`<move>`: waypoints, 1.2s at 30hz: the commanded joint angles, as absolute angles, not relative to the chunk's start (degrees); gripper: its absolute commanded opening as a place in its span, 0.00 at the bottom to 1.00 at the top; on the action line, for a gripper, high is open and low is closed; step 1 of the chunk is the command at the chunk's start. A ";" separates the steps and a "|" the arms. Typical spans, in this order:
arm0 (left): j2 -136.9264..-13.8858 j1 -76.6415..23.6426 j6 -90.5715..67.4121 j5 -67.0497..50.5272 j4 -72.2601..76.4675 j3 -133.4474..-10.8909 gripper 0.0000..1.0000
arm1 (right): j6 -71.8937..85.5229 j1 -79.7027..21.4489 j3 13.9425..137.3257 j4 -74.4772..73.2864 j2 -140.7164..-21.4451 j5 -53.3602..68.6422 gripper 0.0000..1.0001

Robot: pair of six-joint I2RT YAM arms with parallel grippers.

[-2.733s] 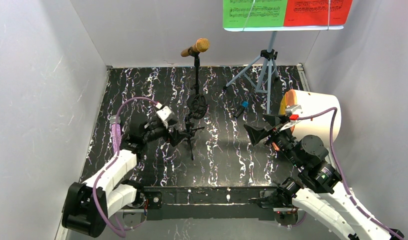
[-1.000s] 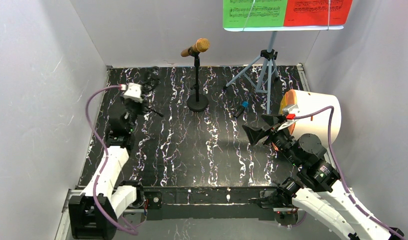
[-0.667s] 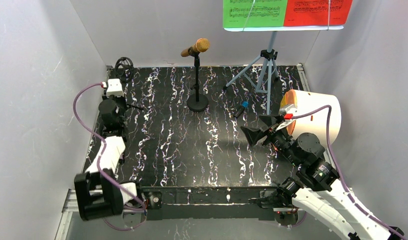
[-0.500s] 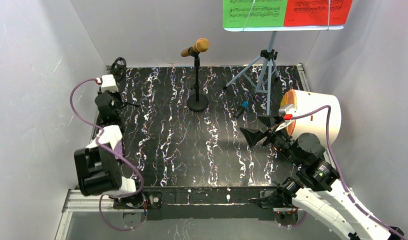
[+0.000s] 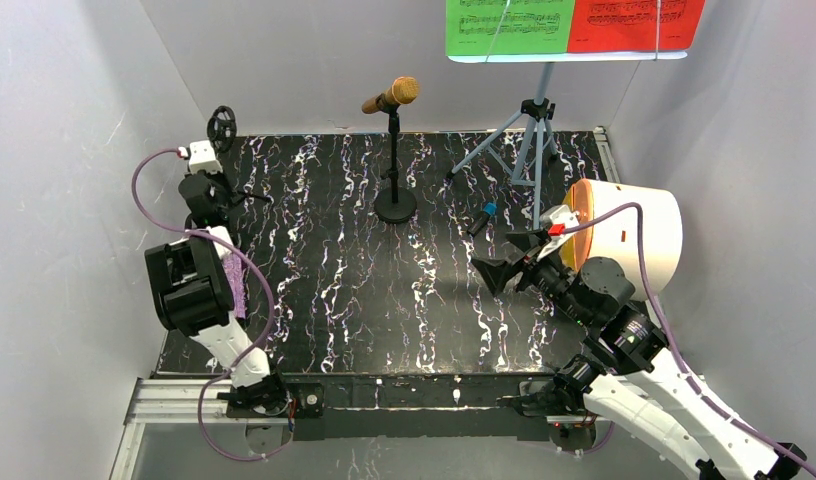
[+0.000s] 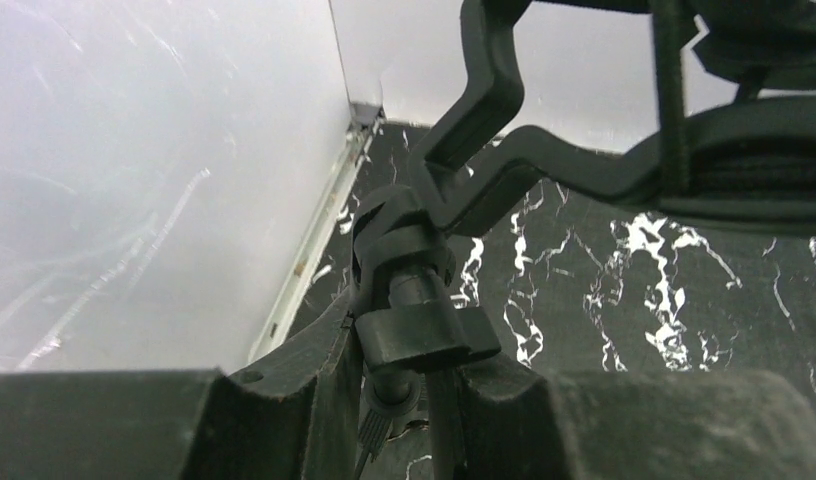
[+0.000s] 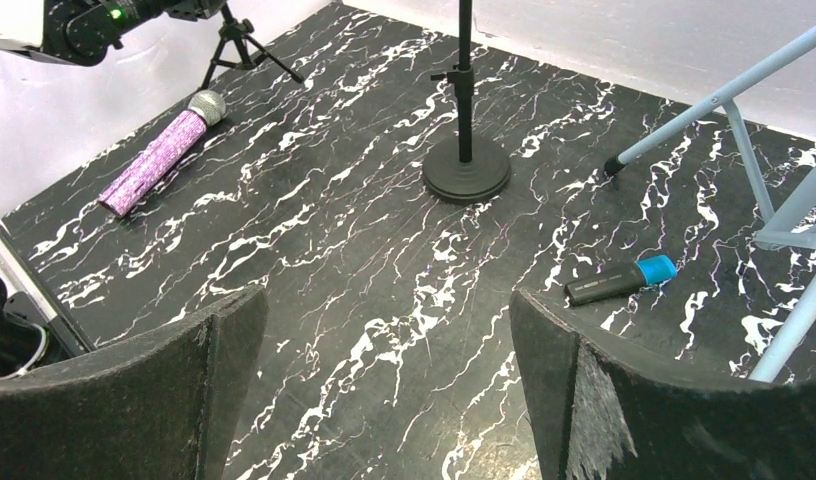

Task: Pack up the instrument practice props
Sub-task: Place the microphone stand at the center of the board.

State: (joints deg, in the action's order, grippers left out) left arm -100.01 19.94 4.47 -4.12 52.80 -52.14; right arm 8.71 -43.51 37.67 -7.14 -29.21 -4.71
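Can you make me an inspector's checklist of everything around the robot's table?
Surface: black marbled table, nothing spilled.
Job's things: gold microphone upright on its round-based stand; purple microphone lying flat at left; blue music stand upright, carrying green sheet and red sheet; small black stand held at the far-left corner.
Clutter: blue-capped marker lying by the music stand's legs.
Claws: left claw shut on the small black stand; right claw open, empty.
Cables: purple cable loops off each arm.
Surroundings: pale walls; white tub on its side, right.
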 commanded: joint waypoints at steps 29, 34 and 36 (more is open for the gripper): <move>-77.17 20.57 -15.73 4.82 48.49 -40.51 0.84 | 8.27 -43.31 37.30 1.29 -36.23 -0.62 0.99; -69.53 20.21 -25.19 -3.86 38.09 -40.43 0.87 | 8.25 -43.26 36.77 6.92 -41.68 -1.37 0.99; -67.43 19.66 -27.04 -8.71 34.02 -41.07 0.97 | 8.41 -43.28 36.21 10.57 -44.13 -2.03 0.99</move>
